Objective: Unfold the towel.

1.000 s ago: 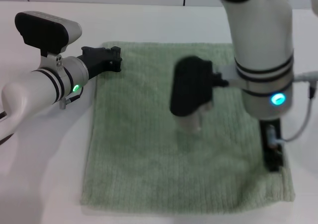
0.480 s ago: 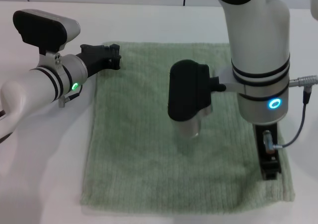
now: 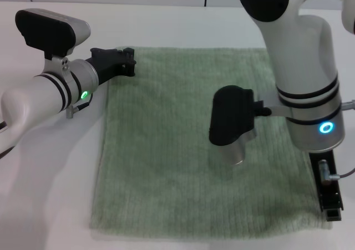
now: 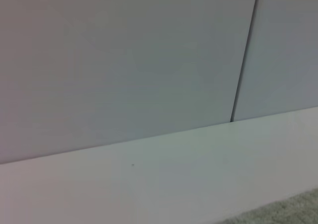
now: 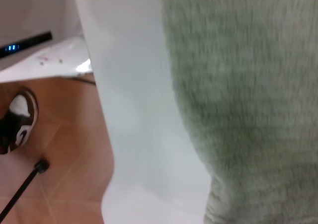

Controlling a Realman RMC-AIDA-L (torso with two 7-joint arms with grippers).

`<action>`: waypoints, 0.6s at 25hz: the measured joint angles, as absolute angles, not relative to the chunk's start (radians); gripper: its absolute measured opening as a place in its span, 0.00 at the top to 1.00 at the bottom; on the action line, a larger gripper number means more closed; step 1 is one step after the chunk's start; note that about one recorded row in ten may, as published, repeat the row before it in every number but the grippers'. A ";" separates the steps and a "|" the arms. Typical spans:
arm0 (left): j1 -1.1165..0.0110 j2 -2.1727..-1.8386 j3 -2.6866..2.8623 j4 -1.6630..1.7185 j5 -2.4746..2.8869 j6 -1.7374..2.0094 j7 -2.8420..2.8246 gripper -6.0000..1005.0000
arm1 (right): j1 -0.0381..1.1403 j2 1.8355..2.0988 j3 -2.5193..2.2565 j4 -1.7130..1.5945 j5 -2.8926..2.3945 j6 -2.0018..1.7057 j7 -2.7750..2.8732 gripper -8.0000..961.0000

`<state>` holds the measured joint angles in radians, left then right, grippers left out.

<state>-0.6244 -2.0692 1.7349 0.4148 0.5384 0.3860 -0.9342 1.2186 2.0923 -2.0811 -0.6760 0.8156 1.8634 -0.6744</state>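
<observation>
The pale sage-green towel (image 3: 183, 139) lies spread in a rough square on the white table (image 3: 50, 178). My left gripper (image 3: 128, 62) points at the towel's far-left corner, right at its edge. My right gripper (image 3: 333, 210) points down at the towel's near-right corner, just at the hem. The right arm's dark wrist camera housing (image 3: 230, 117) hangs over the middle right of the cloth. The towel covers the right half of the right wrist view (image 5: 238, 85), and a sliver of it shows in the left wrist view (image 4: 293, 211).
The table's edge (image 5: 129, 114) runs beside the towel in the right wrist view, with brown floor (image 5: 54, 149) below it. A grey panelled wall (image 4: 124, 60) stands behind the table.
My right arm has moved to the right and nearer, along the towel's right edge to its near-right corner. The left arm has barely moved. The towel's outline looks unchanged.
</observation>
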 joint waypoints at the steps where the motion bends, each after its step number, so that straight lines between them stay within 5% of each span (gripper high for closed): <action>1: -0.624 -2.069 1.735 0.415 0.538 0.386 -0.934 1.00 | 1.219 2.092 -2.081 -0.676 0.816 1.863 -0.674 0.69; 9: -0.620 -2.069 1.735 0.416 0.538 0.387 -0.934 1.00 | 1.155 2.082 -1.867 -0.978 0.708 1.752 -0.677 0.69; 15: -0.610 -2.067 1.733 0.425 0.532 0.390 -0.934 1.00 | 0.964 2.082 -1.790 -1.260 0.647 1.445 -0.693 0.69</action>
<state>-0.6097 -2.0671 1.7328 0.4250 0.5325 0.3897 -0.9335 0.9638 2.0824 -1.7895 -1.2598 0.6467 1.4445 -0.6929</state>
